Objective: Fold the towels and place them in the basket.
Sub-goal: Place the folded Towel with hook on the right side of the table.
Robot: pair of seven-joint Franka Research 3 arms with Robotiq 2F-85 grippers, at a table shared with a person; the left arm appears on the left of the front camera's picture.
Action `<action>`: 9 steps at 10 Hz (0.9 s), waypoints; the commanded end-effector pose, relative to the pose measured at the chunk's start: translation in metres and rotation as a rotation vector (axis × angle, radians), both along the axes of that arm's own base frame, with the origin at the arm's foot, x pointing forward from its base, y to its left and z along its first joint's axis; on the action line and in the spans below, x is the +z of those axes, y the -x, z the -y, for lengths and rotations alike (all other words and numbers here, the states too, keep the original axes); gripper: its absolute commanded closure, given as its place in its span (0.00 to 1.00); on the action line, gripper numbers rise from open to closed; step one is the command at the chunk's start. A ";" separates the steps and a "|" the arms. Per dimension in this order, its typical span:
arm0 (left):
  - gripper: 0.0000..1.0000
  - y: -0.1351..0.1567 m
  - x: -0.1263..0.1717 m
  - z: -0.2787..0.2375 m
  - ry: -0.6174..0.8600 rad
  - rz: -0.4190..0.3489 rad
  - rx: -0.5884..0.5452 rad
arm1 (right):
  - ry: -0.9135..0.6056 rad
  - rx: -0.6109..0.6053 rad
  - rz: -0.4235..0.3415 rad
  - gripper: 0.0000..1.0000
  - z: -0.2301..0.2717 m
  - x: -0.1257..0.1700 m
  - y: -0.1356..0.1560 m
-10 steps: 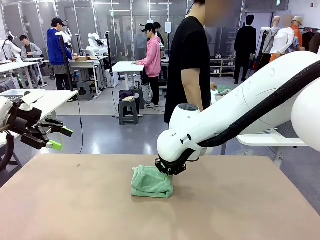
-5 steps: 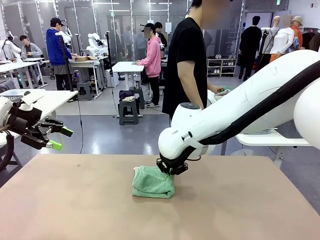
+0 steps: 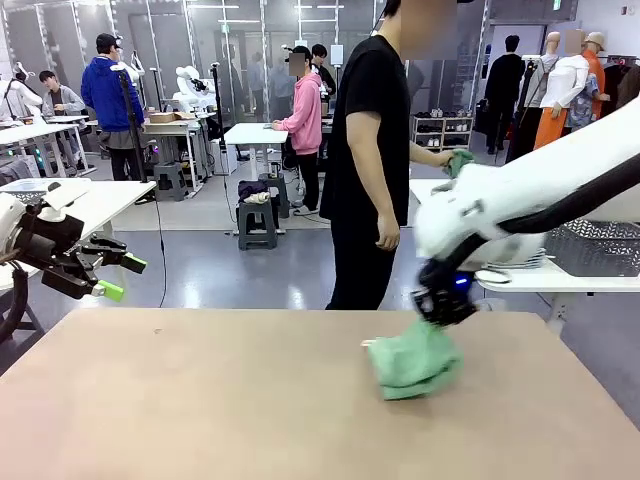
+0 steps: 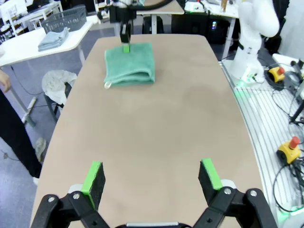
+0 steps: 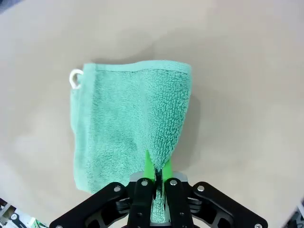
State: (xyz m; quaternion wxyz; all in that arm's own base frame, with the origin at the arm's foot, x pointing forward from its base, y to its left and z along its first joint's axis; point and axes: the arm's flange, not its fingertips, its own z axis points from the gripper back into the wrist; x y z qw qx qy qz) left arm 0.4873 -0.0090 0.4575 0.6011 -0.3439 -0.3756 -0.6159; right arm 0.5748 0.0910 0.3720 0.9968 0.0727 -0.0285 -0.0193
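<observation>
Near left, above the end of the surface point(image 3: 200, 400): left fingers point(image 4: 93, 178) spread wide, nothing between. Further in, right of centre: folded green towel point(image 3: 415, 360) on the surface, white loop at one corner. Right fingers point(image 5: 156, 173) pressed together, clamped on the towel's edge. Past the far edge: person point(image 3: 370, 150) side-on, hand at a green cloth point(image 3: 460, 160). Far right: dark basket point(image 3: 590, 245) on a white side table point(image 3: 545, 280).

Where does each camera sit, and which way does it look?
Front view: fixed between the arms, faces across the table at the person; left gripper open, right gripper holding the towel.
Left wrist view: on the left arm, looks along the table past its open fingers.
Right wrist view: on the right arm, looks down past shut fingers.
Shared: all show the towel.
</observation>
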 end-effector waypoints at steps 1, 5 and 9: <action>0.00 0.001 0.001 0.000 -0.002 0.007 0.006 | 0.018 -0.008 -0.017 0.94 0.047 0.009 -0.019; 0.00 0.001 0.001 0.000 -0.002 0.007 0.006 | 0.051 -0.028 -0.039 0.94 0.118 0.015 -0.036; 0.00 0.001 0.001 0.000 -0.002 0.007 0.006 | 0.064 -0.077 0.011 0.94 0.165 -0.002 -0.058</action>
